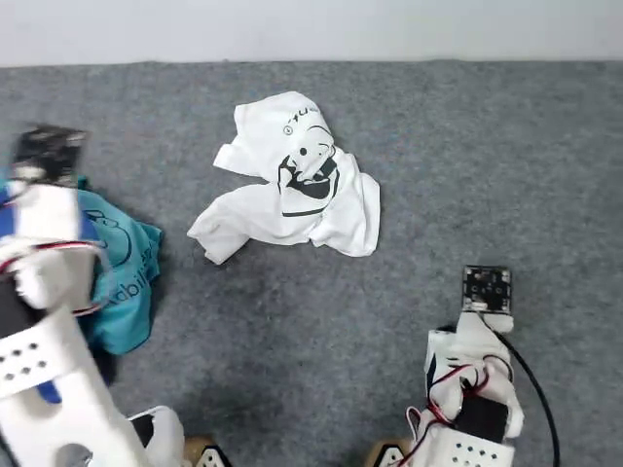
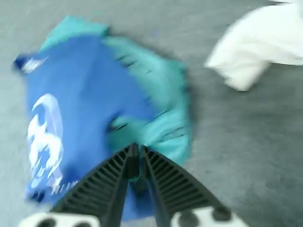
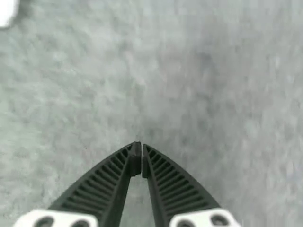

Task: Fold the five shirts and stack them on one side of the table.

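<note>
A crumpled white shirt [image 1: 292,185] with a black face print lies in the middle of the grey table [image 1: 487,156]; one end of the white shirt [image 2: 255,52] is visible from the left wrist. At the table's left side a blue shirt [image 2: 75,113] rests on a teal shirt [image 2: 165,109], and the left arm [image 1: 44,282] covers part of the teal shirt [image 1: 127,268]. My left gripper [image 2: 137,152] is shut, hanging high above the seam between blue and teal. My right gripper [image 3: 137,147] is shut over bare grey surface, on the right arm [image 1: 472,389] at the front right.
The grey cloth surface [image 3: 189,71] is bare around the right gripper. A scrap of white [image 3: 7,12] shows at the edge of the right wrist view. A pale wall [image 1: 311,29] runs along the far edge of the table.
</note>
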Available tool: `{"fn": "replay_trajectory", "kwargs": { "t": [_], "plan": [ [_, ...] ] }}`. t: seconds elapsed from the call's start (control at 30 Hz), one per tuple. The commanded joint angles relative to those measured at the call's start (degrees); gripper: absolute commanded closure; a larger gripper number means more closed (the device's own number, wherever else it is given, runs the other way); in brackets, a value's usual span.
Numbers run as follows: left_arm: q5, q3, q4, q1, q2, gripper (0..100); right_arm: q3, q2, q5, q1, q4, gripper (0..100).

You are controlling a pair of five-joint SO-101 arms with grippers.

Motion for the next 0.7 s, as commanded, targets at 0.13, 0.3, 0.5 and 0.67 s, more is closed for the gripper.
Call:
{"fn": "replay_trajectory", "kwargs": {
  "t": [0.13, 0.3, 0.5, 0.67],
  "plan": [
    [0.3, -0.2, 0.7, -16.7, -1.2, 98, -15.1, 0.1, 0.4, -12.4, 4.4, 99.0],
    [0.3, 0.0, 0.7, -19.2, -1.2, 98, -18.1, 1.8, 0.7, -17.6, 5.8, 99.1],
    [0.3, 0.0, 0.6, -24.0, -1.2, 98, -27.9, 20.6, 0.8, -18.1, 2.4, 99.0],
    [0.3, 0.0, 0.6, -28.0, -1.2, 98, -43.2, 45.0, 0.8, -23.3, 0.7, 98.7]
  ]
}}
